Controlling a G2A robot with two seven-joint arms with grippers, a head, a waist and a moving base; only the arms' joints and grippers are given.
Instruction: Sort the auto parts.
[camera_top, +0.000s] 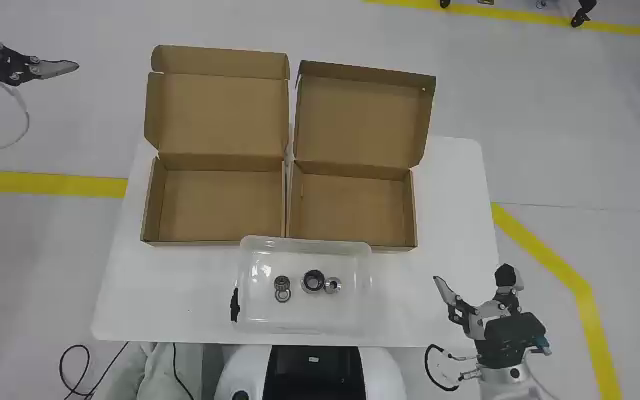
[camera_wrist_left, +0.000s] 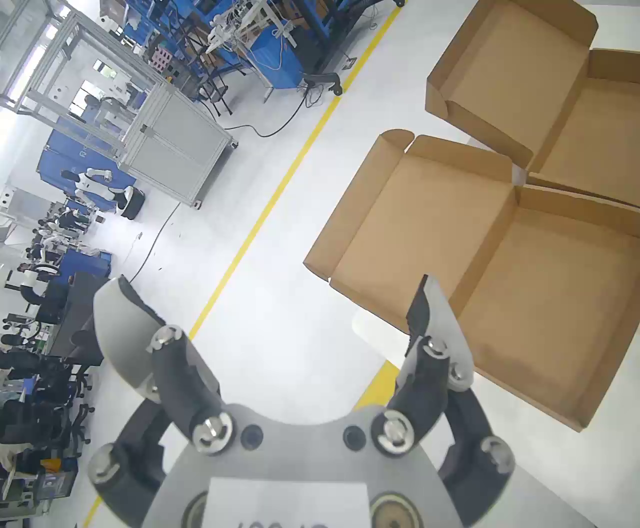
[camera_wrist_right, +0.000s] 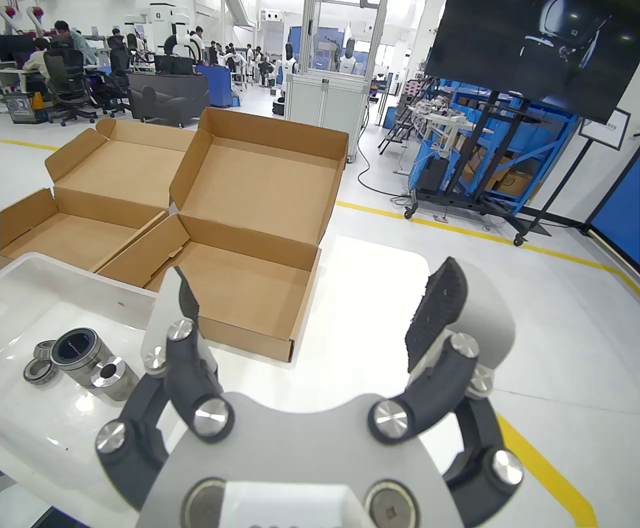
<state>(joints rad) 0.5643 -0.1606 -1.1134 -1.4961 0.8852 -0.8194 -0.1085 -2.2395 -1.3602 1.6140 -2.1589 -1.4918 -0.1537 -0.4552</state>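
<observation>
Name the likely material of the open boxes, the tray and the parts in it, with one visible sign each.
Boxes: cardboard, matt brown, with creased fold lines. Tray: probably plastic, glossy and see-through. Parts: metal, likely steel; grey with bright reflections.

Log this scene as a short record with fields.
table: white, bears two boxes and a tray
left box: cardboard, open, lid folded back
right box: cardboard, open, beside the left box
tray: clear, in front of the boxes
parts: metal rings and cylinders, grouped in the tray
left gripper: jaws open, over the floor left of the table
right gripper: jaws open, by the table's right front corner
</observation>
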